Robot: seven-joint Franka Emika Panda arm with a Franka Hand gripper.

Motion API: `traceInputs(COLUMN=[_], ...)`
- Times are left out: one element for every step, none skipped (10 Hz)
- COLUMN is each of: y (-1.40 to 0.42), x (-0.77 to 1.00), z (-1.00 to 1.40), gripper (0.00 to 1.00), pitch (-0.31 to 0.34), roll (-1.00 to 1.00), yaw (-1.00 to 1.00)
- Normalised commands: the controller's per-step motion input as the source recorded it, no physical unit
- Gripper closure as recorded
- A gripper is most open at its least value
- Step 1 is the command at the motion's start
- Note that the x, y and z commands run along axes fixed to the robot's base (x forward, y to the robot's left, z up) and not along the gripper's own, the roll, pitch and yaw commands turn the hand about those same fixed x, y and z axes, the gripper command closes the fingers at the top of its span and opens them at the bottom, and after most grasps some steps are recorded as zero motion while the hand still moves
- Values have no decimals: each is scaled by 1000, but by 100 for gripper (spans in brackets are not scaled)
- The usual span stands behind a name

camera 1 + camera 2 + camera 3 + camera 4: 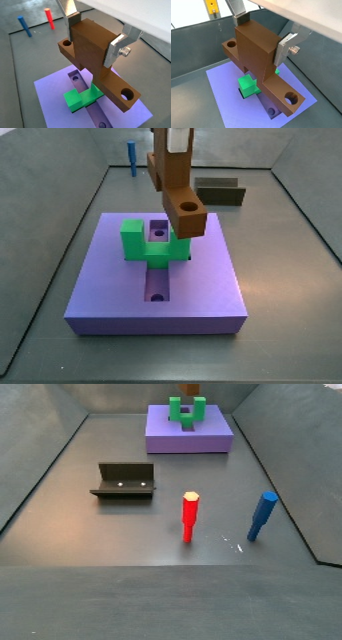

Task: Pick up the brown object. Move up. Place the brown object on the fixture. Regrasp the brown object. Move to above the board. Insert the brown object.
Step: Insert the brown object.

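Here, gripper [93, 36] clamped on brown object [93, 55], hanging above board [201, 278], over green block [140, 243].

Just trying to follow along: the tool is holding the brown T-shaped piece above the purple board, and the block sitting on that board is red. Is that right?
Not quite. The block on the board is green, not red, as a side view shows. The rest holds: the tool grips the brown T-shaped piece above the board. The only red thing is a peg standing on the floor, away from the board.

A dull grey floor [80, 534] lies enclosed by low grey walls [147, 396].
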Motion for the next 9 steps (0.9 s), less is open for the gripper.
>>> traceInputs(y=[0, -57, -66, -106, -106, -146, -100, -23, 0], x=[114, 109, 0, 0, -60, -194, -100, 0, 0], z=[-146, -286, -237, -157, -134, -63, -103, -154, -240], gripper=[100, 100, 100, 100, 100, 100, 100, 100, 100], pitch=[0, 0, 0, 1, 16, 1, 0, 0, 0], roll=[-57, -19, 0, 37, 60, 53, 54, 61, 77], yaw=[-154, -600, -674, -523, -489, -363, -223, -171, -66])
